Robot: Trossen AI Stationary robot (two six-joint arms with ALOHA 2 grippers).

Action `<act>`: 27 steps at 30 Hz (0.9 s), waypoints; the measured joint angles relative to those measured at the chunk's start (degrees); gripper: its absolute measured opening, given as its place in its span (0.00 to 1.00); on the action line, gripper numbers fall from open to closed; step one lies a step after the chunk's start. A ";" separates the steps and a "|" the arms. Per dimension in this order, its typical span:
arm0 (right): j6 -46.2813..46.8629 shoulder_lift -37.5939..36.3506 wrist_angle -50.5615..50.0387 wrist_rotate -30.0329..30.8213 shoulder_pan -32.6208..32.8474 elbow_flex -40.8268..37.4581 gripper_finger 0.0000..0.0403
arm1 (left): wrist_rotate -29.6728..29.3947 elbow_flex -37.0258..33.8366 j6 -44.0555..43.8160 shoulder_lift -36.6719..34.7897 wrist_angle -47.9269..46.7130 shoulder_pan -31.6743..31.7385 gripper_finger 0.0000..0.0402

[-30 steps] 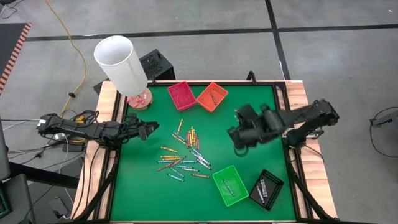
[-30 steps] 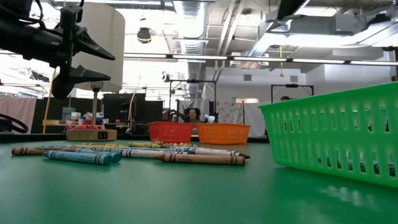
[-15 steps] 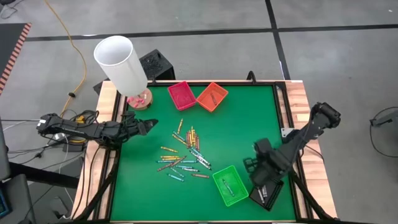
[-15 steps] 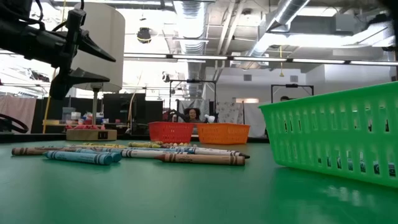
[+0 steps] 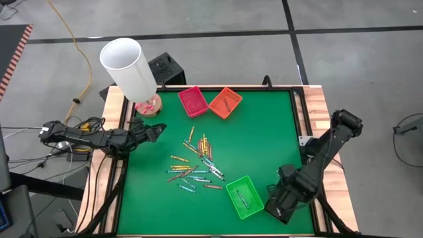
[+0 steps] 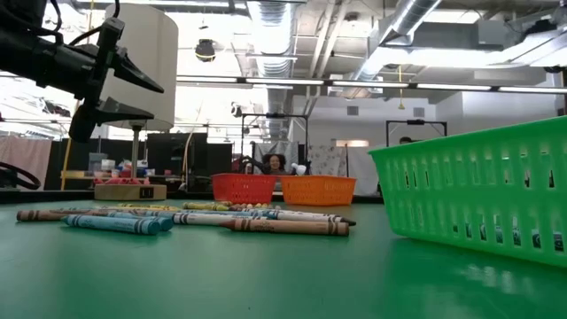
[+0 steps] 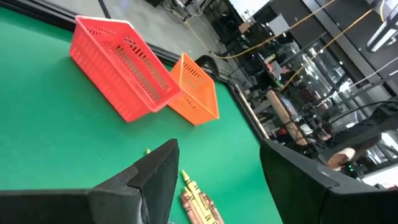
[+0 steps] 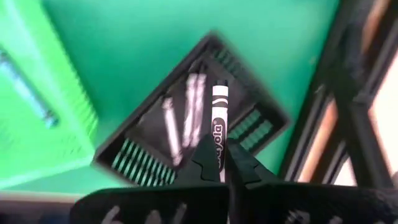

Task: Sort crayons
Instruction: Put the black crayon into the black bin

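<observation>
Several crayons [image 5: 195,165] lie loose on the green table's middle; the low view shows the crayons [image 6: 177,220] flat on the mat. My right gripper [image 5: 277,203] hangs over the near right corner, pointing down, shut on a white crayon with a black label [image 8: 219,115]. Below it sits a black tray [image 8: 255,124] with a few pale crayons inside. My left gripper [image 5: 153,132] waits open at the table's left edge, level, fingers apart in its own view [image 7: 217,180], touching nothing. My right gripper pinches the white crayon's near end [image 8: 219,142] between its two fingertips. The fingers come from above, pointing down, and the crayon runs along them, sticking out past their tips toward the black tray. It hangs clear above the tray.
A green tray [image 5: 243,196] holding a crayon stands right beside the black one. Red tray [image 5: 193,101] and orange tray [image 5: 225,102] sit at the far edge. A white lamp shade [image 5: 129,66] rises at the far left corner. Bare mat lies at the middle right.
My right gripper has swung from the table's middle right toward the near right corner and sunk, turning from slanted to pointing down over the black tray, staying shut on the crayon. My left gripper has turned a little in place.
</observation>
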 joint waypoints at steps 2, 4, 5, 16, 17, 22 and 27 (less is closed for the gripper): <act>-0.04 0.11 2.46 -0.20 -0.21 0.00 0.00 | 0.14 0.00 0.00 -0.01 -0.42 0.00 0.54; -0.21 0.87 3.80 -0.29 -0.41 0.04 0.00 | 0.20 0.00 0.02 0.00 -1.30 0.00 0.54; -0.23 1.41 3.85 -0.36 -0.56 0.04 0.00 | 0.22 0.00 0.01 0.00 -1.72 0.00 0.54; -1.15 9.52 4.33 -5.98 -0.87 0.02 0.00 | 0.22 0.00 -0.01 0.02 -2.21 0.00 0.54; -1.15 10.07 4.32 -6.09 -0.92 0.04 0.00 | 0.22 0.00 -0.03 0.00 -2.21 0.00 0.54; -1.20 12.53 3.78 -8.10 -1.05 0.04 0.00 | 0.24 0.00 -0.01 0.02 -2.23 0.00 0.54; -1.28 15.17 3.53 -8.78 -0.97 0.04 0.00 | 0.00 0.00 -0.01 0.02 -2.88 0.00 0.54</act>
